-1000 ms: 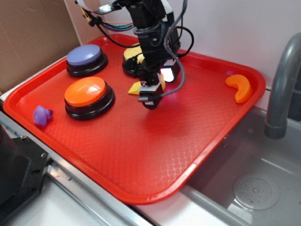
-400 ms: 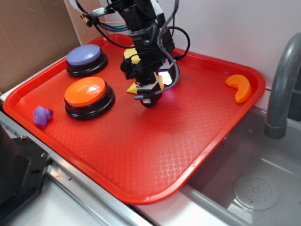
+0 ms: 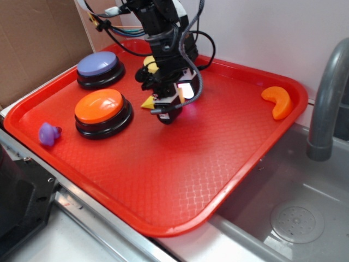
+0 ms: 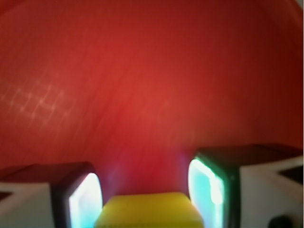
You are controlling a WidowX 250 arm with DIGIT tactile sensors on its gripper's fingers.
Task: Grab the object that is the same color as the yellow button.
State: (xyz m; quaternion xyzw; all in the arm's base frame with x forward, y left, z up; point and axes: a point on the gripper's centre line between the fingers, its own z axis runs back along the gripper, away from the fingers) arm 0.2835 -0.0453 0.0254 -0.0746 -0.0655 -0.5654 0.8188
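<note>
Well, the yellow wedge point(image 3: 147, 102) sat between the fingers of the gripper point(image 3: 163, 107), its pointed end poking out on the side toward the orange button point(image 3: 102, 111). In the wrist view the wedge point(image 4: 148, 211) filled the gap between the two lit fingers point(image 4: 85, 199), so the jaws were narrowed around it, though actual contact was too blurred to call. Against the frame a second earlier, gripper and wedge had shifted together toward the buttons and slightly toward the tray's far rim. The yellow button point(image 3: 152, 64) was mostly hidden behind the arm, only a sliver of dome showing. The purple button point(image 3: 98, 68) stood in the far corner beside it. Nothing else had moved: the orange crescent point(image 3: 278, 101) lay by the rim nearest the sink point(image 3: 297, 218), and the small purple toy point(image 3: 49, 133) sat near the opposite rim. The red tray point(image 3: 180, 180) lay bare from the gripper to its near edge, with the grey faucet point(image 3: 327, 103) standing beyond the rim.
</note>
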